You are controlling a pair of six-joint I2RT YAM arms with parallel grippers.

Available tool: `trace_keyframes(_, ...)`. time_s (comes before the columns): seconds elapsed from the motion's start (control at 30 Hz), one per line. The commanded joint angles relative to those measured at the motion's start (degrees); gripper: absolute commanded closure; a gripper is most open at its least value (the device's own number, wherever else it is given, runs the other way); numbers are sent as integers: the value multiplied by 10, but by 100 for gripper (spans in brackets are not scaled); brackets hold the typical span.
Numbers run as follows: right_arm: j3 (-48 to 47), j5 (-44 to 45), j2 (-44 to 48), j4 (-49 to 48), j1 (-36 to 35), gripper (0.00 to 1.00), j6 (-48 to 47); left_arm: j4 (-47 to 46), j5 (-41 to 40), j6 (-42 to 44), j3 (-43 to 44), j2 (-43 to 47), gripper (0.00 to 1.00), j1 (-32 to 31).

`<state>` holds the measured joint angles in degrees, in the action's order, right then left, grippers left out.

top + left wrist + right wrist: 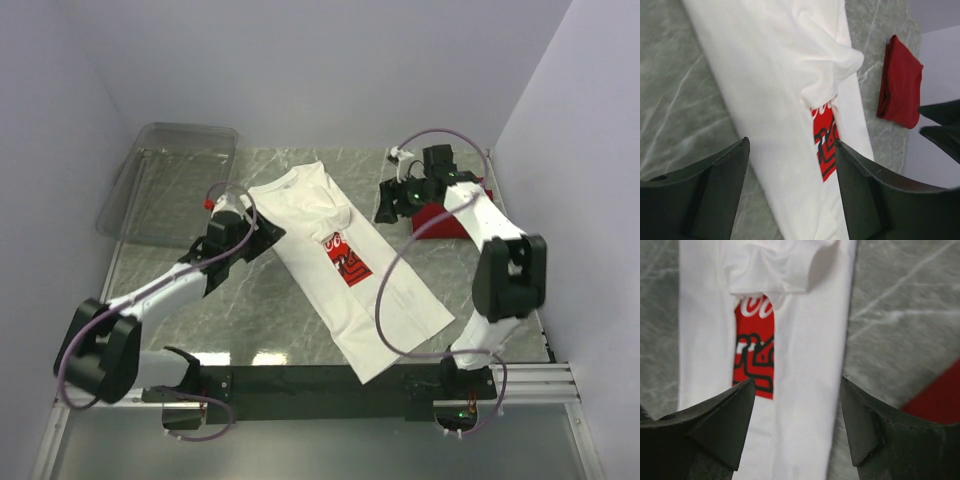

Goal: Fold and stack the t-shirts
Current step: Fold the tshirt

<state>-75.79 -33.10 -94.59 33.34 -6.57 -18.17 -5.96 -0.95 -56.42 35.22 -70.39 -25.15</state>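
The white t-shirt [340,265] lies folded into a long strip, running diagonally across the table, its red square graphic [346,258] half covered by a folded-in side. A sleeve bunches up just above the graphic [832,65]. The red t-shirt [448,222] sits folded at the right, partly under my right arm; it shows as a red bundle [900,85] in the left wrist view. My left gripper [262,232] hovers open at the strip's left edge, the white t-shirt [770,75] below its jaws [791,145]. My right gripper [395,205] is open over the strip's right edge [797,382], holding nothing.
A clear plastic bin [175,175] stands at the back left corner. Grey marble tabletop [260,310] shows on both sides of the strip. The shirt's hem end reaches the table's near edge [390,360]. Walls close in on the left, back and right.
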Motion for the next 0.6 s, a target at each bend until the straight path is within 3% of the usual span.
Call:
trace_keyframes(0.0, -114, -102, -72, 19, -9, 25, 82, -76, 78, 28, 64, -61, 27, 15)
trace_keyframes(0.2, -270, -83, -262, 35, -37, 28, 165, -73, 100, 27, 114, -151, 30, 19)
trace_keyframes(0.57, -306, -91, -348, 23, -65, 29, 181, -65, 142, 49, 177, -246, 32, 21)
